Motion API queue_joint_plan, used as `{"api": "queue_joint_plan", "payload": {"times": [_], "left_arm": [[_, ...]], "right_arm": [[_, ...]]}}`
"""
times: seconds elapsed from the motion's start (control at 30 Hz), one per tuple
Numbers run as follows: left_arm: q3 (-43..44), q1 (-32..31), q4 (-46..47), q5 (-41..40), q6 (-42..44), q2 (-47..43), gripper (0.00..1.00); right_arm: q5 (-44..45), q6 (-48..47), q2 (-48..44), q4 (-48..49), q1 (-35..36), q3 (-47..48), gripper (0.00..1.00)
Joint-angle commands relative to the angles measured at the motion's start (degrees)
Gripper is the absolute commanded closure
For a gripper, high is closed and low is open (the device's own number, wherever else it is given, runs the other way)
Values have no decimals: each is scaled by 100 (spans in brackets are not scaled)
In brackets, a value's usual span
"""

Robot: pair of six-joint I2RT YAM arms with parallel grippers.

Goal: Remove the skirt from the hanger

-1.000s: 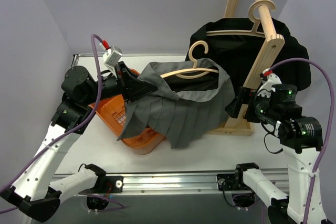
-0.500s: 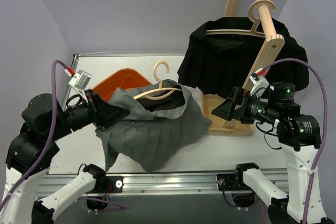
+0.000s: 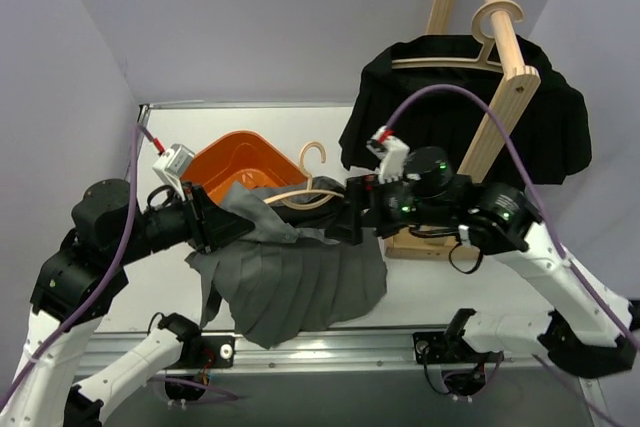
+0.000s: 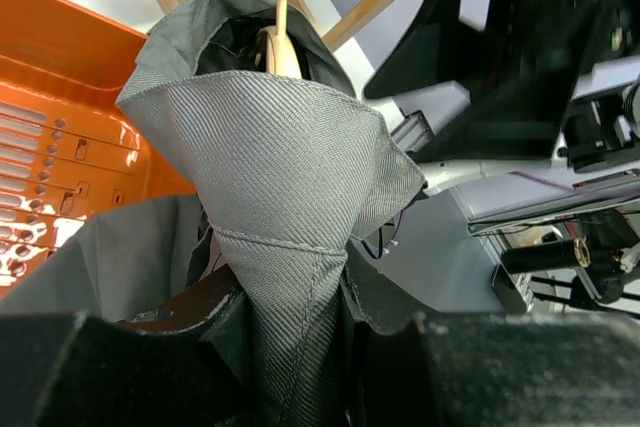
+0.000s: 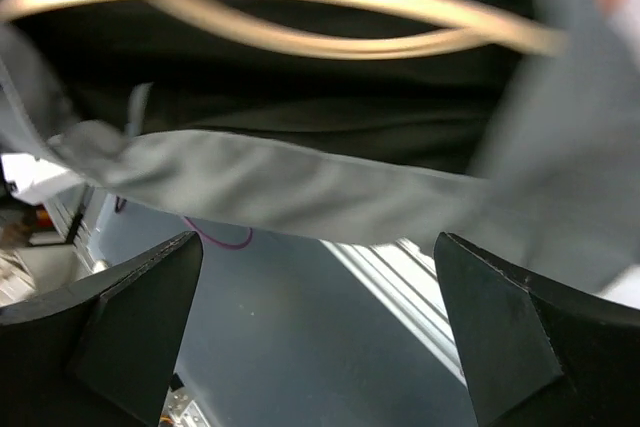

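Observation:
A grey pleated skirt (image 3: pixel 295 282) hangs on a wooden hanger (image 3: pixel 305 190), held up above the table's front middle. My left gripper (image 3: pixel 232 230) is shut on the skirt's waistband at its left end; the left wrist view shows the grey cloth (image 4: pixel 290 207) pinched between the jaws. My right gripper (image 3: pixel 337 226) is open at the skirt's right end, just below the hanger. In the right wrist view the waistband (image 5: pixel 300 192) and hanger bar (image 5: pixel 300 7) lie just above the open fingers (image 5: pixel 130 337), with nothing between them.
An orange basket (image 3: pixel 232 157) sits on the table behind the skirt. A wooden rack (image 3: pixel 505 87) at the back right carries a black skirt (image 3: pixel 470 127) on its own hanger (image 3: pixel 470 55). Purple cables loop over both arms.
My right arm has swung far left from the rack to the skirt's right end. The left gripper and the skirt have shifted slightly left and down.

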Motion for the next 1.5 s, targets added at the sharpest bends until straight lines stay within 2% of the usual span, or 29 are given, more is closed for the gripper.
{"api": "queue_joint_plan", "payload": {"times": [0.0,0.2,0.37,0.47,0.6,0.7,0.97,1.3,1.47], "left_arm": [[23,14,850,308,-87,134,98],[-65,14,1009,441,-26,196,98],[-328,23,1272,476,-105,-163,98],[-486,23,1553,511,-148,-410,98],[-619,23,1791,616,-245,-613,98],[-680,23,1958,599,-315,-753,98],[-908,23,2301,573,-570,-947,98],[-1014,23,2468,572,-711,-1017,98],[-961,23,2389,643,-694,-1017,98]], "right_arm": [[1939,686,57,474,1139,368,3],[2924,494,426,449,1738,894,6],[3022,344,610,704,1756,1211,11],[3092,344,821,677,1765,1343,17],[3276,432,988,914,1791,1273,31],[3549,511,1050,941,1791,1343,35],[3935,300,1050,836,1791,1484,40],[3953,134,848,993,1791,1212,42],[3918,63,1059,1099,1791,1255,45]]}}
